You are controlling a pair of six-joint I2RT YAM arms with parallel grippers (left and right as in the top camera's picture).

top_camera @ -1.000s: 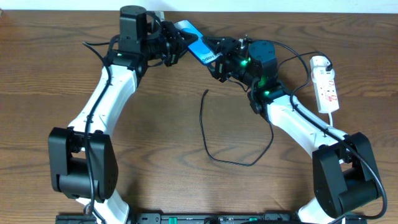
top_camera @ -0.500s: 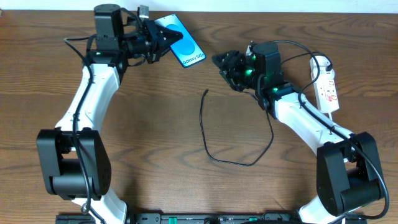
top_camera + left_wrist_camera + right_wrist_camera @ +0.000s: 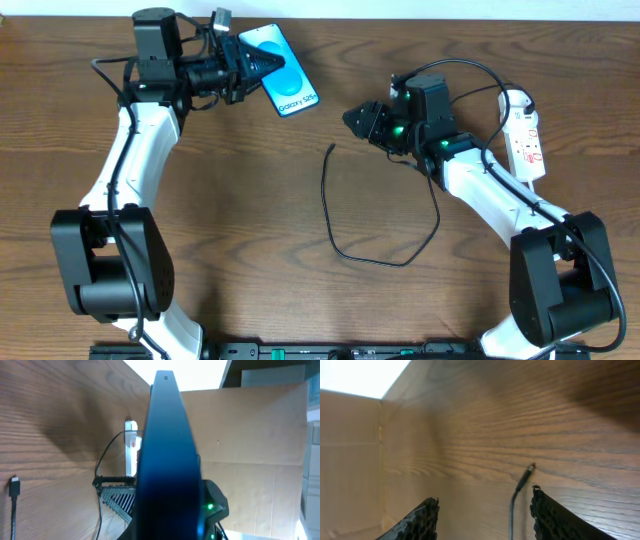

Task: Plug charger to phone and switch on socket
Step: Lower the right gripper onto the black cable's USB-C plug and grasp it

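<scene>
At the back of the bench (image 3: 230, 250), just left of centre, the left end effector (image 3: 243, 68) is clamped on the phone (image 3: 287, 87). Near the centre, the right end effector (image 3: 352, 116) hangs half open and empty, just beside the charger (image 3: 325, 205) tip. The socket (image 3: 525, 135) lies at the far right.

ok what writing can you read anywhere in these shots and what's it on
"Galaxy S25": dark letters on the pale blue screen of the phone.
The socket: red marks, any print too small to read.
Both wrist views: no readable text.
</scene>
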